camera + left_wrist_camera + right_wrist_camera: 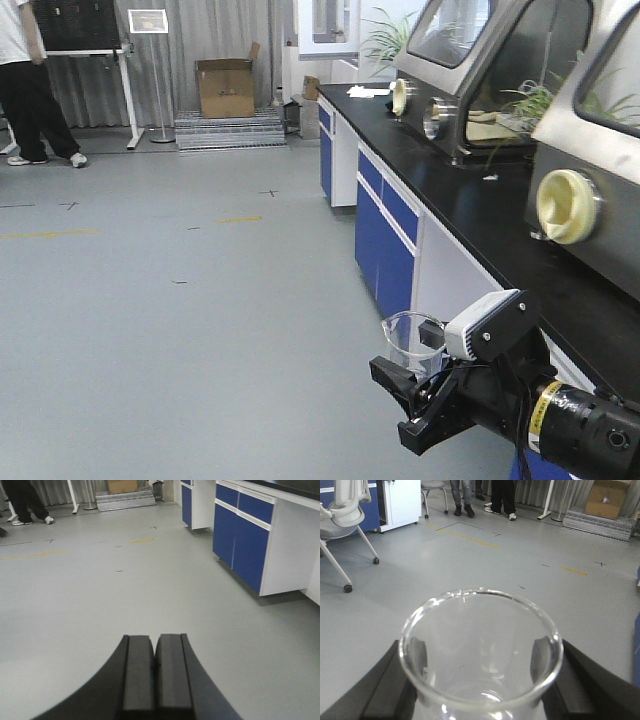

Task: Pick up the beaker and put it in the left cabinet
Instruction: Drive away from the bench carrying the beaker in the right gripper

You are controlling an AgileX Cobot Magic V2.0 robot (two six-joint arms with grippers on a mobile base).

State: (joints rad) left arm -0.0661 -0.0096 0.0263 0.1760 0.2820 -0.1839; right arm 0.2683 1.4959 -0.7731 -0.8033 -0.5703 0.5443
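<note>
Floor (150, 300) is most of what the front view shows: open grey, with a person way off at 10 o'clock and a cardboard box (226, 88) near 11. The bench (470, 200) with the blue doors runs down the right side from about 1 to 4 o'clock. No cabinet on the left of the front view, so my guess is we're mid-carry and the base has to swing round to find it.

The right hand (480, 702) is at 5 o'clock in the front view, just beside the bench front. It's clamped on the beaker (411, 338), one pad at 3 and one at 9 on the glass, and the rim sits upright and looks level. The beaker looks empty. The left hand (155, 652) is pressed together with nothing in it, hanging over bare floor.

How I'd play it:
- Glass on flat pads is slippery, so go slow and smooth with no jerky wrist turns. A firm squeeze is fine, but don't crank it.
- Hold the rim level the whole way.
- Watch that bench edge, it's close to the arm.
- Once the cabinet shows up, come in flat over a shelf and get the base fully down before letting go.
- If the glass door is shut, the left hand is free to deal with it. Can't tell from here.
</note>
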